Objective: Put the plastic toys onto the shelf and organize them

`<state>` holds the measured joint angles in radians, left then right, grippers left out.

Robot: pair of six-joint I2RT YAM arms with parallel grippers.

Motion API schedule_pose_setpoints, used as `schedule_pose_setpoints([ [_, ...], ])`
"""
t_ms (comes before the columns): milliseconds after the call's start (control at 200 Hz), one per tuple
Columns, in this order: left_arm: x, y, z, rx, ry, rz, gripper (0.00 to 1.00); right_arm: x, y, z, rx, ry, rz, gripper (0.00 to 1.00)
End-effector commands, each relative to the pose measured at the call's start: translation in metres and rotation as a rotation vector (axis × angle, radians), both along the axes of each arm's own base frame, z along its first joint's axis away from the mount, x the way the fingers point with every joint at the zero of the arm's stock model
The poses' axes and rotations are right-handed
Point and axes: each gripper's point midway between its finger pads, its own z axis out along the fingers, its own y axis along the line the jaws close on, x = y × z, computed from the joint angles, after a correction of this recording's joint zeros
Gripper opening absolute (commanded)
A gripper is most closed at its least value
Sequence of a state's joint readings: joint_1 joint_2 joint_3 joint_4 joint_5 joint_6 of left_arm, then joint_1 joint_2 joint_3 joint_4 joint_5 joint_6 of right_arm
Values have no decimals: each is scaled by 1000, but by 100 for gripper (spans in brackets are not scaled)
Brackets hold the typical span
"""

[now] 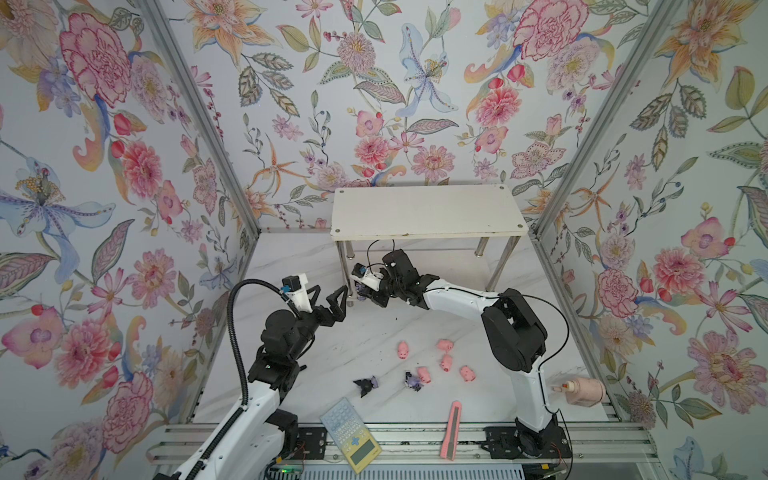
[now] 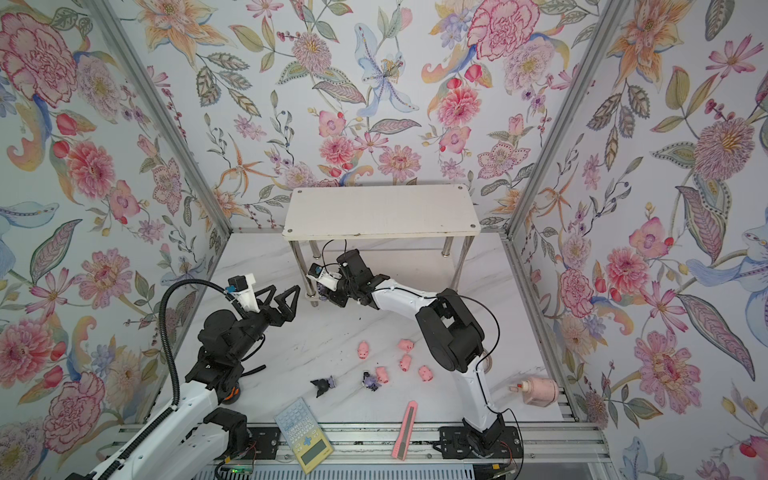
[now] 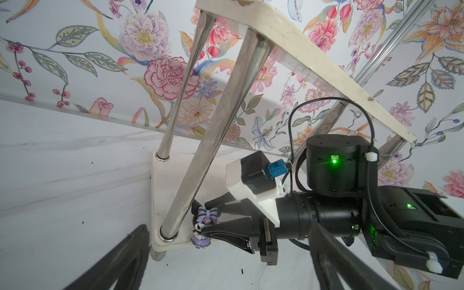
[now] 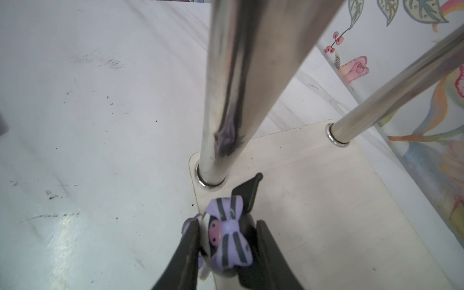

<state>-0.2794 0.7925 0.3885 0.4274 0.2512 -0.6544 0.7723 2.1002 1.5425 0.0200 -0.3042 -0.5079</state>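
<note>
Top views first, both agree: the shelf (image 1: 428, 212) stands at the far end of the tabletop (image 1: 332, 345), and its top board has nothing on it. Most of the lower board is hidden underneath, so I can't say from here what's down there. Five pigs (image 1: 446, 362) and two figurines (image 1: 365, 385) lie loose on the near side, a bit right of middle and well apart from the shelf. Over on the left, the left fingers (image 1: 343, 293) hang wide open and hold nothing. The right arm reaches in to the shelf's near-left leg.

Left wrist view: the right fingers (image 3: 226, 231) are clamped on a third figurine (image 3: 207, 218), right at the near-left corner of the lower board (image 3: 165, 190), just beside the leg (image 3: 214, 133). The bit of board that shows is bare.

Right wrist view: the third figurine is pinched from both sides, bow up, over the edge of that corner. Can't tell if it's touching the board.

So I'd call it barely started: one toy nearly on, seven to go, and nothing let go on the shelf as far as I can see.
</note>
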Motion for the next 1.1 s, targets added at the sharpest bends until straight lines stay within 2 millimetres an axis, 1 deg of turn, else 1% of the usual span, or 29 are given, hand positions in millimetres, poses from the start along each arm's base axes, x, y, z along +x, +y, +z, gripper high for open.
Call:
schedule_pose_setpoints([
  [0,4,4,14,-17,-25,14,99,11,-7,23,-18,-164,8,8],
  [160,7,3,11,-19,-16,16,99,13,-7,28,-13,-253,33,6],
  [330,9,1,8,-23,-9,9,99,23,-10,28,12,-303,6,4],
  [440,10,1,9,-20,-9,10,99,28,-14,31,49,-301,-15,4],
  [576,12,1,8,-15,-3,10,99,28,-16,34,98,-280,-22,4],
  [726,14,1,5,-12,4,12,99,26,-17,45,162,-239,-20,4],
  [846,15,0,4,-11,7,9,99,24,-19,56,197,-247,-22,3],
  [911,16,0,3,-14,9,8,99,26,-20,57,199,-257,-34,3],
  [1021,16,-1,3,-15,7,4,99,32,-23,54,188,-280,-55,3],
  [1091,17,-1,4,-15,6,3,99,35,-22,47,176,-281,-56,3],
])
